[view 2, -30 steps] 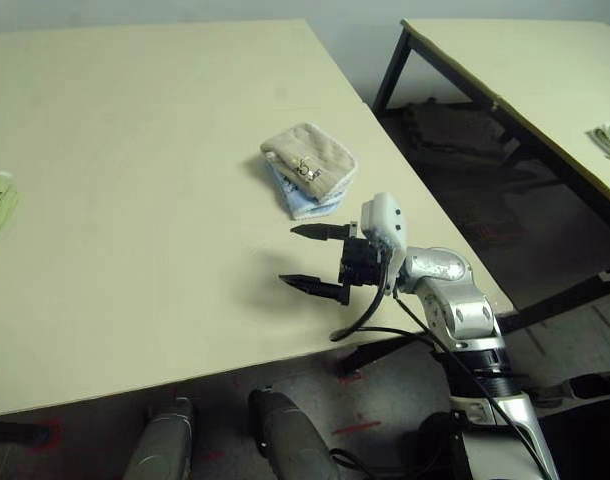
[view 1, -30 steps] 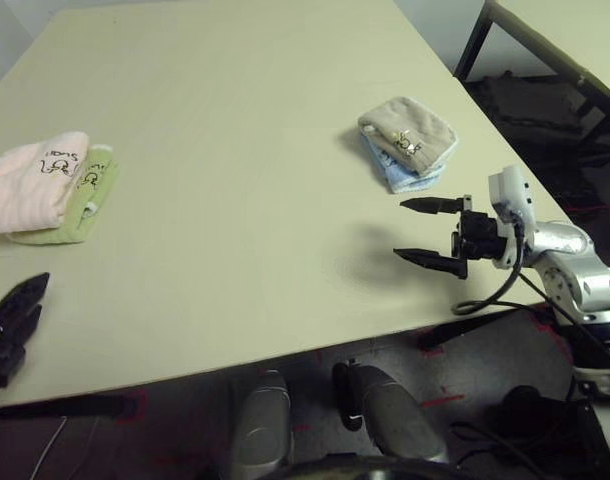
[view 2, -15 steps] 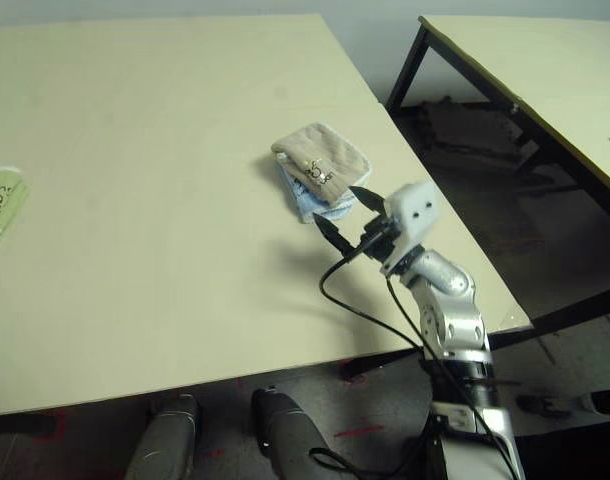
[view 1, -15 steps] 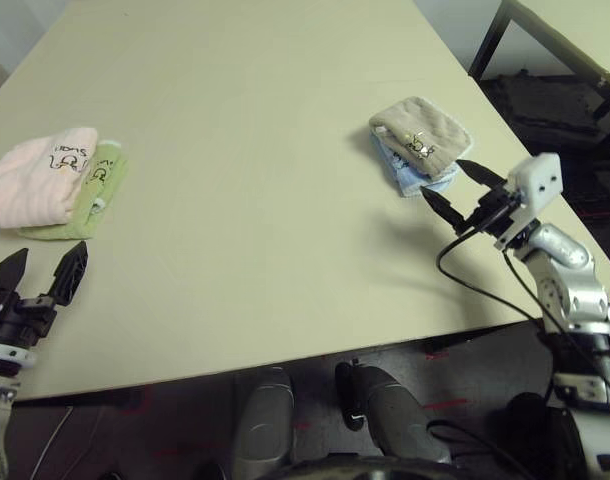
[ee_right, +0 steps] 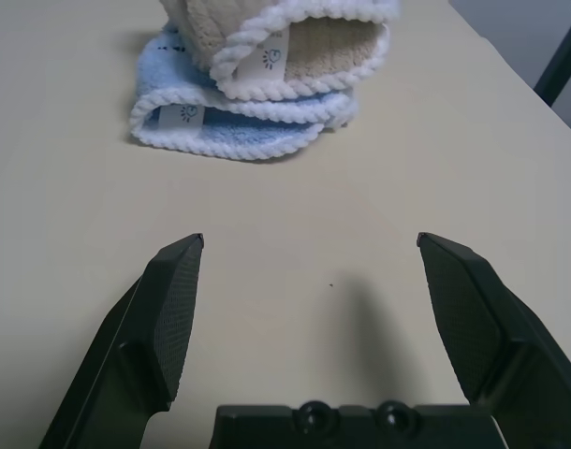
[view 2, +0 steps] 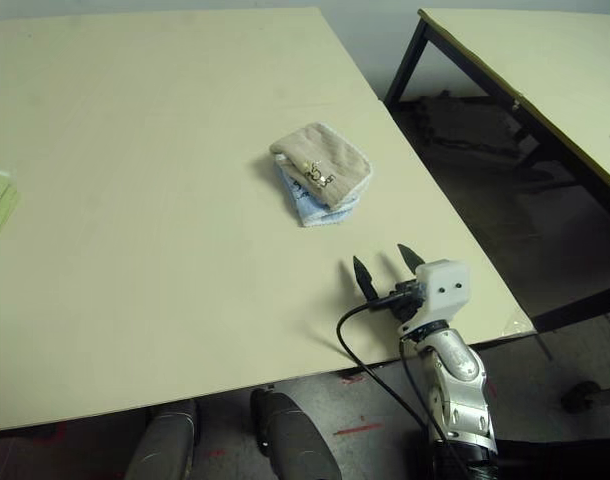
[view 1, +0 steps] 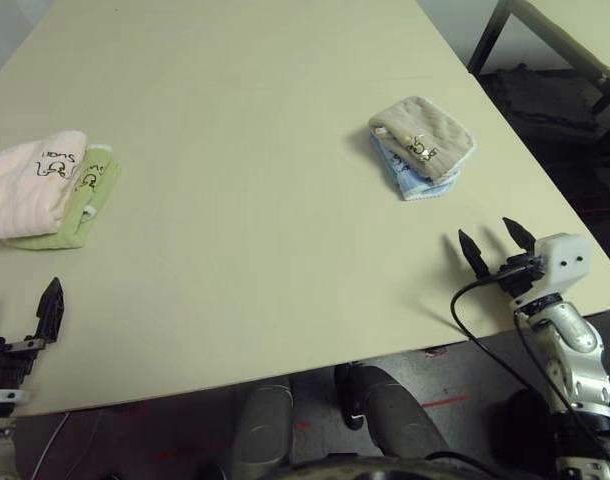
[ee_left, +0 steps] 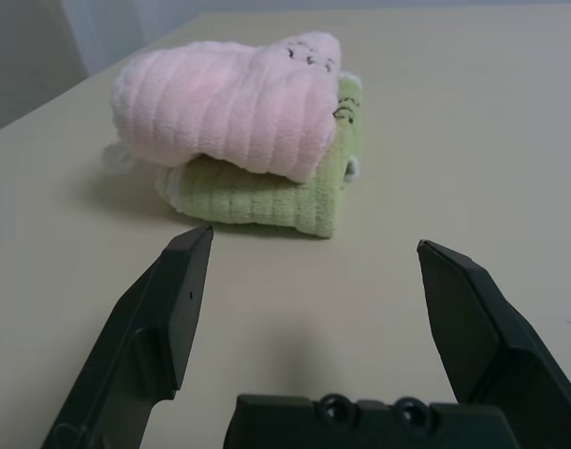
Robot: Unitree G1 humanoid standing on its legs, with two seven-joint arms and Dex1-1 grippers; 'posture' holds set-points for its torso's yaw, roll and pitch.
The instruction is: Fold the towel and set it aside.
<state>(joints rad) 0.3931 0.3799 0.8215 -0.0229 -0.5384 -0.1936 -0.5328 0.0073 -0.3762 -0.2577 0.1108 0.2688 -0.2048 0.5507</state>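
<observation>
Pink towel [view 1: 30, 187] is already lying folded atop the green one [view 1: 80, 208] at the table's [view 1: 255, 230] left side, so I am keeping both grippers, left [ee_left: 309, 309] and right [view 1: 495, 245], wide and empty at the near edge.

The towel [view 1: 30, 185] lies on another towel [view 1: 77, 205] at the table's [view 1: 255, 200] left, two stacked towels [view 1: 420, 145] right

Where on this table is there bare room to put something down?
The broad middle of the table is bare, between the pink towel stacked on the green towel at the left edge and the tan towel on the blue towel near the right edge. The far half is bare too. Only those two edge stacks are crowded.
</observation>
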